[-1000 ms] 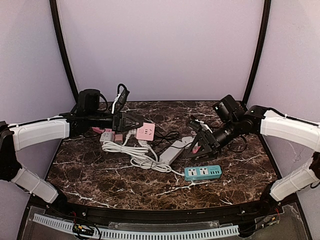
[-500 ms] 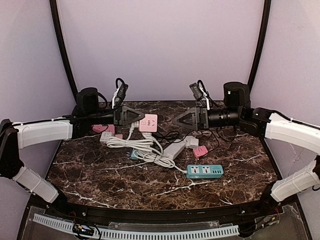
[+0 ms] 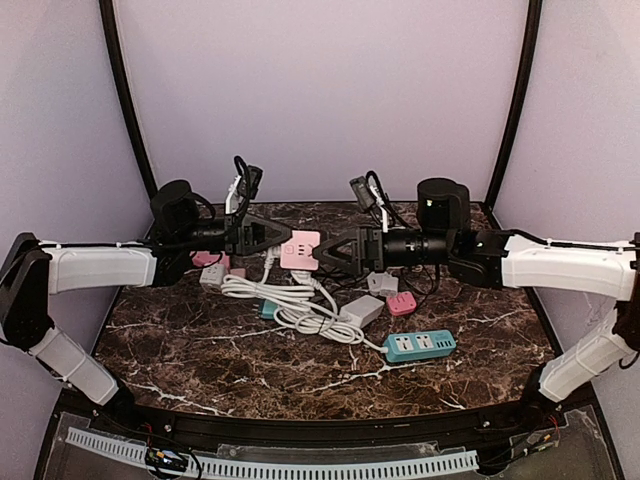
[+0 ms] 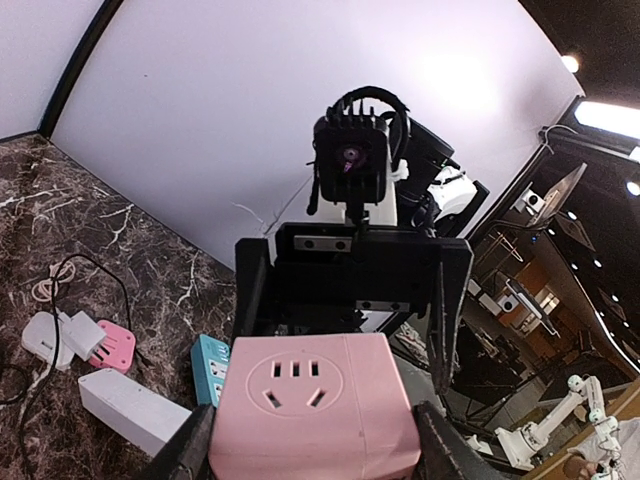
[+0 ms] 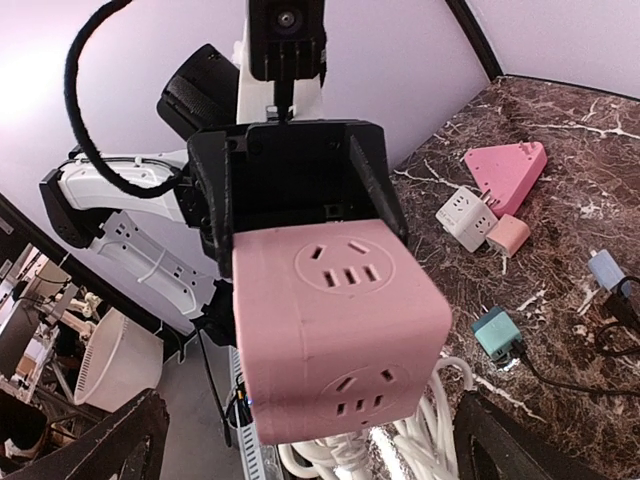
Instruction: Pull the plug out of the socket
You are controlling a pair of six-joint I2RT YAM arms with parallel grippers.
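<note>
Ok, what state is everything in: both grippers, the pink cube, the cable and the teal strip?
pink cube: lifted off the table, visible sockets empty.
left gripper: shut on the pink cube.
right gripper: open, facing the pink cube, holding nothing.
white cable: hangs from under the pink cube, coiled on the table.
teal strip: flat on the table, top sockets empty.

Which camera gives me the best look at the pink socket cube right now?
Right wrist: the pink socket cube is large near the middle, two outlet faces visible, held by the left gripper. Left wrist shows only one outlet face. Top view shows it small, between the left gripper and the open right gripper.
</note>
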